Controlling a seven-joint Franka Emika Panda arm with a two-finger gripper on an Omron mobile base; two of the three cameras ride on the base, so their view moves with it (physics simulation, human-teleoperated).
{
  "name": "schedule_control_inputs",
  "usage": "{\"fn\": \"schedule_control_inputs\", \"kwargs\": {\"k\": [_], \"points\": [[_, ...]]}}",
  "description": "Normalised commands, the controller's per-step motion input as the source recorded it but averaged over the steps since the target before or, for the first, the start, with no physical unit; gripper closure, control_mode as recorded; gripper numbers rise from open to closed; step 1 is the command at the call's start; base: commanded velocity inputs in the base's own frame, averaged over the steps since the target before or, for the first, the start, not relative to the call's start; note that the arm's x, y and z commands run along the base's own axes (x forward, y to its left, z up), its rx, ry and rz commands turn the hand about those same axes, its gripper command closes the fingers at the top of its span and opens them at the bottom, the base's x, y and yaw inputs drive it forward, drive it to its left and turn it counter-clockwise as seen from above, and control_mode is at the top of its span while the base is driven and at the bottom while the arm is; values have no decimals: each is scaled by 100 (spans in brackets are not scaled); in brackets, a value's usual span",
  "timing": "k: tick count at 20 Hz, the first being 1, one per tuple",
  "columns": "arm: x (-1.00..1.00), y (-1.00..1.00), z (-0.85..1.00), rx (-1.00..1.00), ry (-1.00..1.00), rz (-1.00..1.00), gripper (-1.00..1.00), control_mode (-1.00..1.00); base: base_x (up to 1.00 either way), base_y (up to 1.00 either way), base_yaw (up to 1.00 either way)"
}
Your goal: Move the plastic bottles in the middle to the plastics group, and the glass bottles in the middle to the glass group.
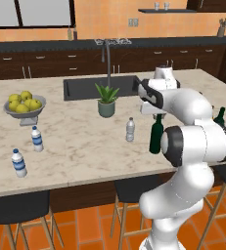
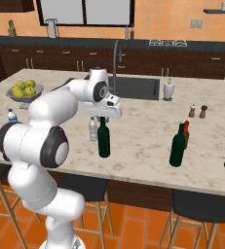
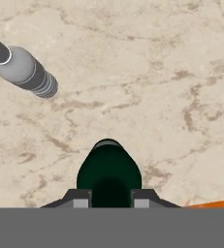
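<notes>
My gripper point(image 2: 103, 118) is shut on the neck of a tall dark green wine bottle point(image 2: 103, 138) that stands near the counter's front edge. In the hand view its fingertips point(image 3: 82, 198) press both sides of the green bottle point(image 3: 108, 174), seen from above. The small greyish plastic bottle point(image 2: 93, 129) stands upright just left of it point(image 1: 130, 130) point(image 3: 24, 70). A second green wine bottle point(image 2: 178, 146) stands to the right, in front of the brown red-topped bottle point(image 2: 186, 127). Two blue-labelled water bottles point(image 1: 37, 138) point(image 1: 19, 163) stand at the left of the counter.
A fruit bowl point(image 1: 25, 105) sits at the left, and a potted plant point(image 1: 106, 100) stands by the sink point(image 1: 85, 88). Salt and pepper shakers point(image 2: 197, 111) and a soap dispenser point(image 2: 168, 90) are at the back right. Stools line the counter's front edge.
</notes>
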Motion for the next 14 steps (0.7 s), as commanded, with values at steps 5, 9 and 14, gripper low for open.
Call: {"fn": "schedule_control_inputs", "kwargs": {"k": [5,9,14], "points": [[-17,-77,17,0,0,-1,100,-100,0,0,0],[3,-77,4,0,0,-5,100,-100,0,0,0],[22,-65,0,-4,0,-12,100,-100,0,0,0]]}}
